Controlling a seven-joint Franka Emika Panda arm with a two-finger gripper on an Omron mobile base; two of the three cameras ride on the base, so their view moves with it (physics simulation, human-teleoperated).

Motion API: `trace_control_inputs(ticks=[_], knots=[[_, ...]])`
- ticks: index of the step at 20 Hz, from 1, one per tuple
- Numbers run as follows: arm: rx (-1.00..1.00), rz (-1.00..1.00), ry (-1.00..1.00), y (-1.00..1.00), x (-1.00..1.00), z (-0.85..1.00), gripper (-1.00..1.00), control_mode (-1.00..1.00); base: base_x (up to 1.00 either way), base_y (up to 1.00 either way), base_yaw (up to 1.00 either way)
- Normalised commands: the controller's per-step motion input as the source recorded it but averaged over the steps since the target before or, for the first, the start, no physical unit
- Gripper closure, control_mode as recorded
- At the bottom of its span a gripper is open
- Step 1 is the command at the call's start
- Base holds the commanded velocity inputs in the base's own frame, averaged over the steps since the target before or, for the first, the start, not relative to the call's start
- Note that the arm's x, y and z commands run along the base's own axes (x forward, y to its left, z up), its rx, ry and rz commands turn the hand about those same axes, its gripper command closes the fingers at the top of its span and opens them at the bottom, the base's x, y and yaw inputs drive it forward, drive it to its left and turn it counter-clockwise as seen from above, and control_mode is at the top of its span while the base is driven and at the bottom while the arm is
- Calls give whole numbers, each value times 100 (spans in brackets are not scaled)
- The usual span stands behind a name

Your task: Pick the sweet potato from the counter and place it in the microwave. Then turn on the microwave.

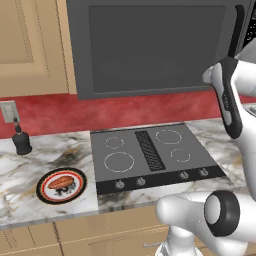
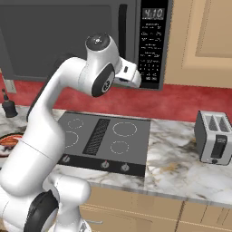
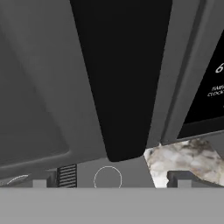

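We see our arm rising from 7 o'clock, elbow bent high, wrist pointing toward 3 o'clock, gripper spread wide, holding nothing.

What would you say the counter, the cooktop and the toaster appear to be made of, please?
The counter looks like polished marble or a lookalike: white with grey and brown veining. The cooktop seems smooth dark grey glass or ceramic, with flat printed burner rings. The toaster looks like brushed grey metal with a darker front panel, though plastic is possible.

The left base view shows all of the plate.
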Motion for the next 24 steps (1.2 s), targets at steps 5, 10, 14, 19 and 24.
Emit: trace_control_inputs(ticks=[5, 10, 14, 19, 24], knots=[[0, 0, -11, -20, 28, 17, -100, -100, 0, 0, 0], [0, 0, -9, -14, 31, 17, -100, -100, 0, 0, 0], [0, 0, -7, -7, 37, 16, -100, -100, 0, 0, 0], [0, 0, -11, -7, 27, 23, -100, -100, 0, 0, 0], [0, 0, -31, -1, -1, 6, -100, -100, 0, 0, 0]])
